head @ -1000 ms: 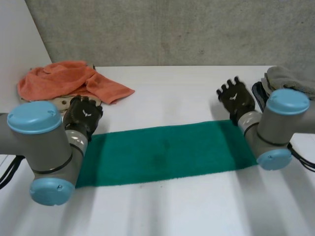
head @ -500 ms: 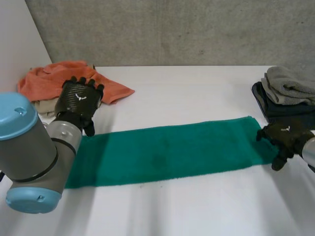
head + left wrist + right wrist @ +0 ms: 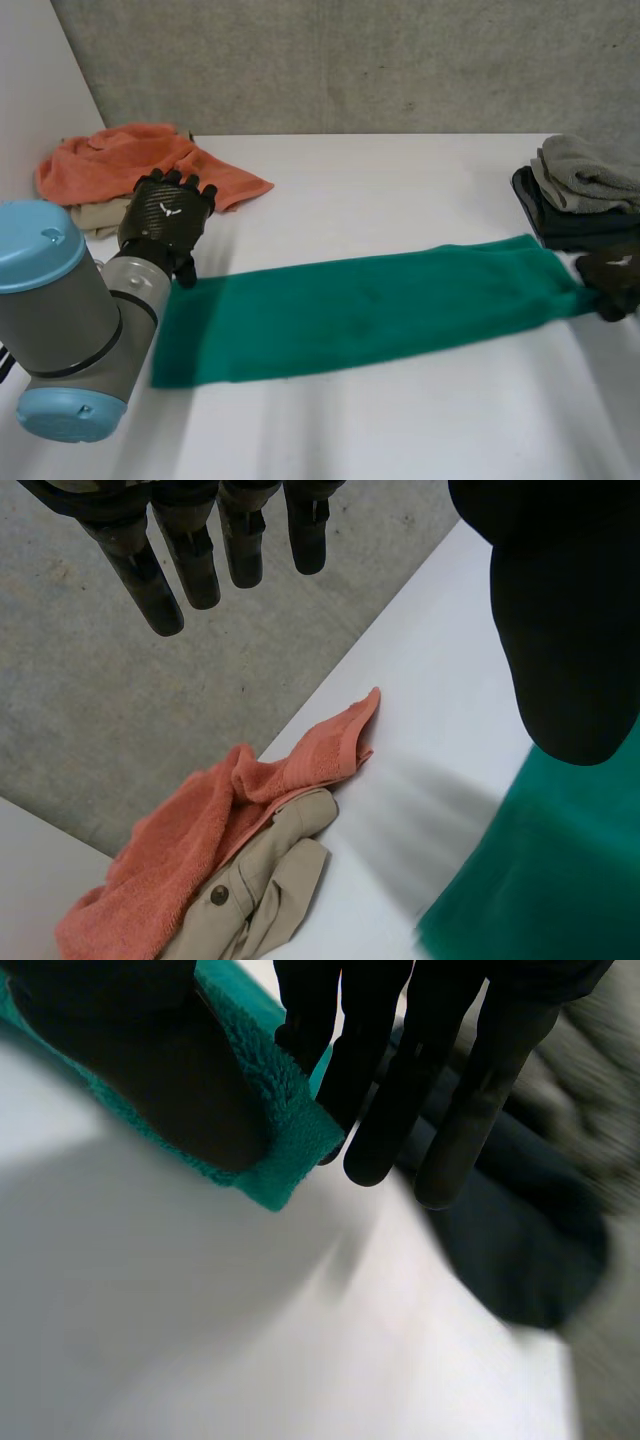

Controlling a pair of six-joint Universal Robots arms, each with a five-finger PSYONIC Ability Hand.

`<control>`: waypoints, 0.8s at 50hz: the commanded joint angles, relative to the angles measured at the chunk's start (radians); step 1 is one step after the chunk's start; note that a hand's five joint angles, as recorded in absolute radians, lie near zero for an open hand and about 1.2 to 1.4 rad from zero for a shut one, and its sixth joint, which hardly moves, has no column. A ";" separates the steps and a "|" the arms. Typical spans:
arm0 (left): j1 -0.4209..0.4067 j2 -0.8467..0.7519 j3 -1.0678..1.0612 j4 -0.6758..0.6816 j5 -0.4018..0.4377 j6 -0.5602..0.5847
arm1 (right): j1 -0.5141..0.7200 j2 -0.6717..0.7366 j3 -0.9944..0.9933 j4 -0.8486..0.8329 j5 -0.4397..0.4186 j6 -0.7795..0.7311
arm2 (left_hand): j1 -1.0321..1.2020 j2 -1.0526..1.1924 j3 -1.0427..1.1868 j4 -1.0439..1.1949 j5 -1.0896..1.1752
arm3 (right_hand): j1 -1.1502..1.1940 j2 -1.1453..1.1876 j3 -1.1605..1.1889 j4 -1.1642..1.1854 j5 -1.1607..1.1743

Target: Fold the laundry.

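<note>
A long green towel (image 3: 370,315) lies stretched flat across the white tabletop (image 3: 400,180), running from in front of the robot's left arm to the right edge of the head view. The right hand (image 3: 612,274) is clamped on the towel's right-end corner. In the right wrist view the thumb (image 3: 150,1080) presses on top of the cloth while the fingers (image 3: 375,1110) close in on its other side, pinching the corner just off the surface.

At the towel's opposite end the left hand (image 3: 168,212) sits by the far left corner with its back to the head camera. Its fingers (image 3: 160,580) are straight and spread well apart from the thumb, gripping nothing. In its wrist view the thumb hangs above the towel's edge; whether it touches the cloth cannot be told.

Beyond the left hand, a crumpled orange towel (image 3: 125,160) lies partly over a beige garment (image 3: 265,880) with a button. Just beyond the right hand, a folded grey cloth (image 3: 590,170) tops a folded dark cloth (image 3: 560,222). A concrete wall (image 3: 350,60) backs the scene.
</note>
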State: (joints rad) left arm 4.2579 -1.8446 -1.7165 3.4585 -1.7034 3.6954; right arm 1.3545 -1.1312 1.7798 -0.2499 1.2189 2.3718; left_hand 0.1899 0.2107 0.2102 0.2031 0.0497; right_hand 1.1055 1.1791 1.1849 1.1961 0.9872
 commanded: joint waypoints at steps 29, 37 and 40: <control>-0.003 0.082 -0.049 -0.001 -0.001 -0.003 | 0.963 0.071 -0.108 -0.187 -0.070 -0.215 | -0.015 -0.036 -0.036 -0.029 -0.050 | 0.291 0.217 0.211 0.200 0.235; -0.007 0.079 -0.041 -0.001 -0.001 -0.005 | 0.977 0.102 -0.105 -0.181 0.009 -0.143 | -0.015 -0.036 -0.036 -0.029 -0.050 | -0.931 -1.005 -1.010 -1.022 -0.987; -0.021 0.079 -0.032 -0.001 -0.001 -0.003 | 0.953 0.053 -0.106 -0.177 0.088 -0.050 | -0.015 -0.036 -0.036 -0.029 -0.050 | -0.931 -1.005 -1.010 -1.022 -0.987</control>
State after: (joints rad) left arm 4.2509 -1.7653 -1.7622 3.4576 -1.7042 3.6918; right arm 2.3433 -1.0189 1.6725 -0.4323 1.1953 2.1899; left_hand 0.1899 0.2107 0.2102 0.2031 0.0497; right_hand 0.2367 0.2462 0.2575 0.2586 0.0757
